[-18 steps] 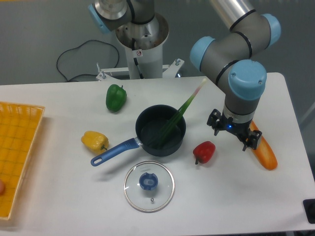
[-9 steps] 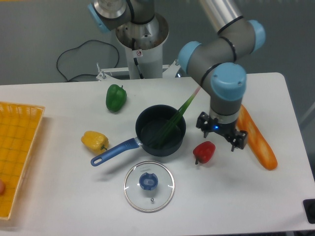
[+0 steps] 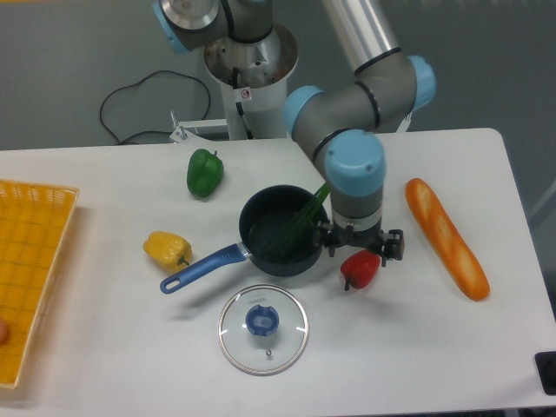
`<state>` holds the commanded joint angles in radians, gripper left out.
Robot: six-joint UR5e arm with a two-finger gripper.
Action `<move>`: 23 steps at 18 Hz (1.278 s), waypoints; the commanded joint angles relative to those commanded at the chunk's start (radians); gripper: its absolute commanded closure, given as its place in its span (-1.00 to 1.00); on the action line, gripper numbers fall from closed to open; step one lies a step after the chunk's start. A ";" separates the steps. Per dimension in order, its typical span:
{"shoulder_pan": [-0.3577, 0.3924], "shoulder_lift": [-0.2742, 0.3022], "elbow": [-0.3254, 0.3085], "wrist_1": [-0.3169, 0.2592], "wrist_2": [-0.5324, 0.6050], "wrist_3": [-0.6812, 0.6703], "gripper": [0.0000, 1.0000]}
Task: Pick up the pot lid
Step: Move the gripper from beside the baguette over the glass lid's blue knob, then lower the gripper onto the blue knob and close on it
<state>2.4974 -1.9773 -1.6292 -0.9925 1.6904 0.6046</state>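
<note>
Since the earlier frame, the tool (image 3: 363,243) has swung leftward across the view, and we now see it above the red pepper (image 3: 362,268) and near the black pan (image 3: 284,263). Its fingers stand apart, and we can make out nothing held between them. Our pot lid (image 3: 262,340) lies on the desk (image 3: 156,365) just below the pan in the view, its blue knob (image 3: 262,319) upward. We judge the step in hand to be the approach: carry the tool farther toward the lid, high enough to pass over the pan's rim and blue handle (image 3: 205,268). We should centre over the knob before lowering, one finger either side, then close on its flanks, stopping short of pressing on the glass. An off-centre descent could nudge the lid away, so we would lift straight and slowly.
</note>
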 joint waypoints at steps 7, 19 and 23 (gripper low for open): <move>-0.092 -0.028 0.032 0.009 -0.021 -0.170 -1.00; -0.177 -0.107 0.081 0.009 -0.124 -0.206 -1.00; -0.190 -0.138 0.091 0.008 -0.123 -0.197 -1.00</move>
<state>2.3071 -2.1153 -1.5387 -0.9848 1.5677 0.4080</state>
